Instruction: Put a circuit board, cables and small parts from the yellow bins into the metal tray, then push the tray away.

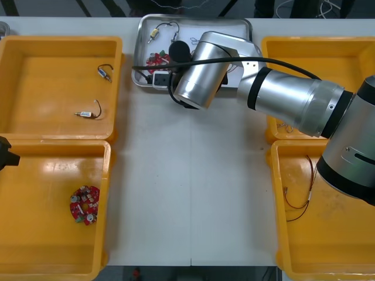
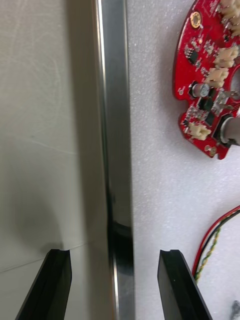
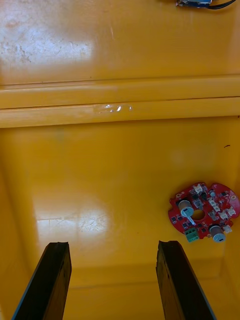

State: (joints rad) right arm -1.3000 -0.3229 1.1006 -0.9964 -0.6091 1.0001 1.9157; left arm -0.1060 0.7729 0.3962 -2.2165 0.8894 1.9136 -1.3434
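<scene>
The metal tray, white inside, stands at the table's far middle. In it lie a round red circuit board and a red and yellow cable. My right gripper is open and straddles the tray's near rim, one finger over the table, the other inside the tray. My right arm hides part of the tray. My left gripper hangs open over the near left yellow bin, short of a second circuit board.
The far left yellow bin holds two small metal parts with wires. Thin cables lie in the near right yellow bin. Bare table runs between the bins.
</scene>
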